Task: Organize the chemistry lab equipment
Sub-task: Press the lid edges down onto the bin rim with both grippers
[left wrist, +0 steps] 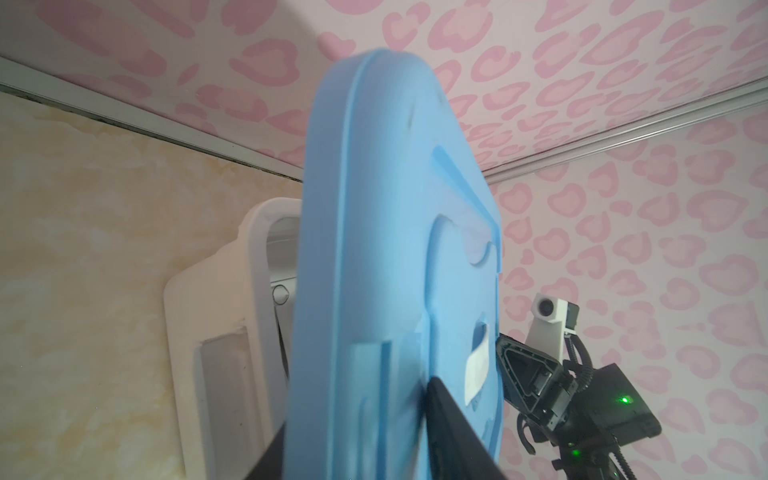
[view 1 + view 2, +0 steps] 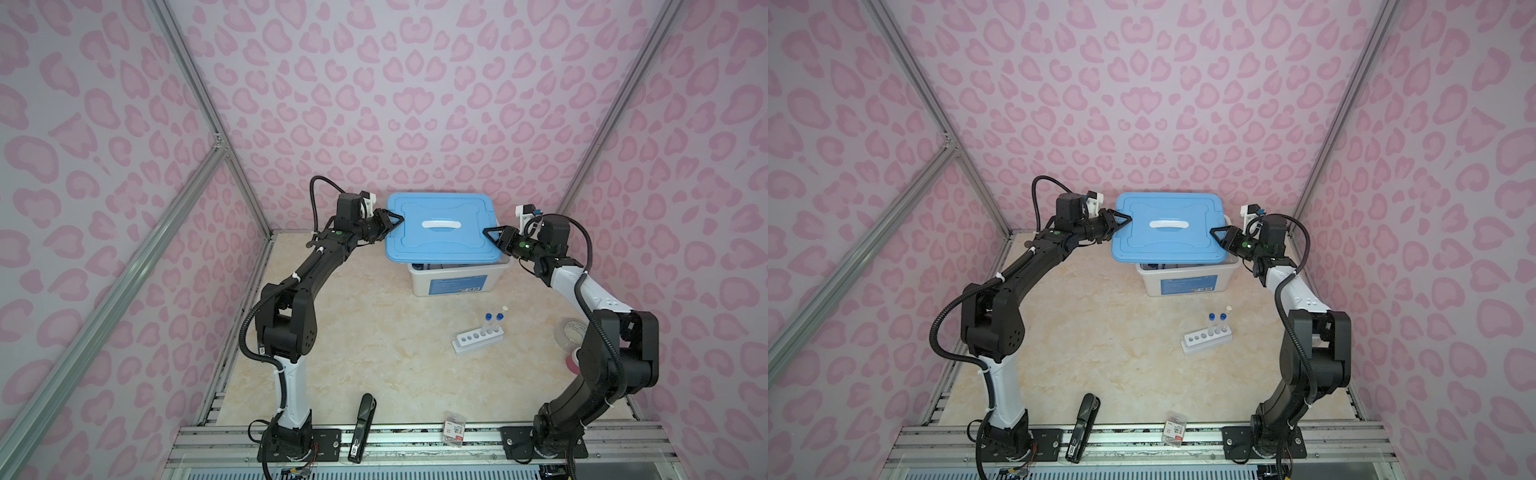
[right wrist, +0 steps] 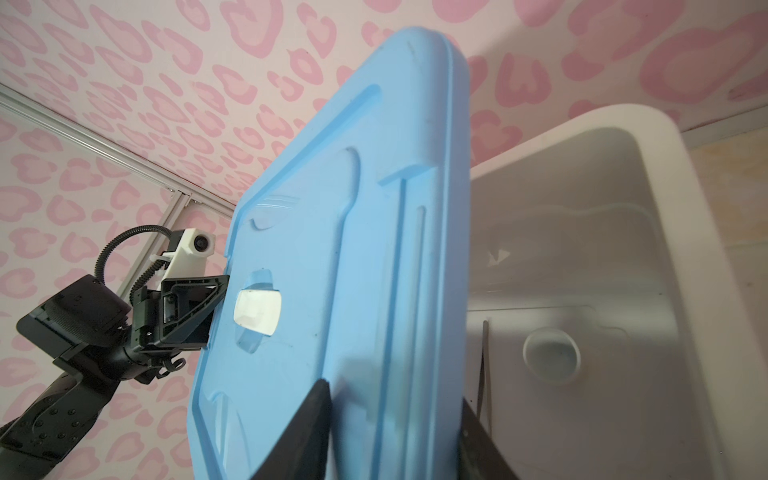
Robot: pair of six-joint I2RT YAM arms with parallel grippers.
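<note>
A blue lid [image 2: 440, 228] with a white handle hangs tilted just above the white box [image 2: 457, 284]. My left gripper [image 2: 395, 222] is shut on its left edge and my right gripper [image 2: 490, 235] on its right edge. In each wrist view the lid's rim sits between the black fingers of the left gripper [image 1: 357, 449] and the right gripper [image 3: 395, 440]. Inside the box lie metal tweezers [image 3: 484, 374] and a round white thing [image 3: 550, 353]. The white rack [image 2: 478, 338] stands on the table, holding two blue-capped tubes [image 2: 488, 319] and a white-capped tube [image 2: 505, 309].
A black stapler [image 2: 363, 424] lies at the front edge, with a small packet [image 2: 454, 428] to its right. Tape rolls [image 2: 571, 332] sit at the right, partly hidden by the right arm. Patterned walls close in on three sides.
</note>
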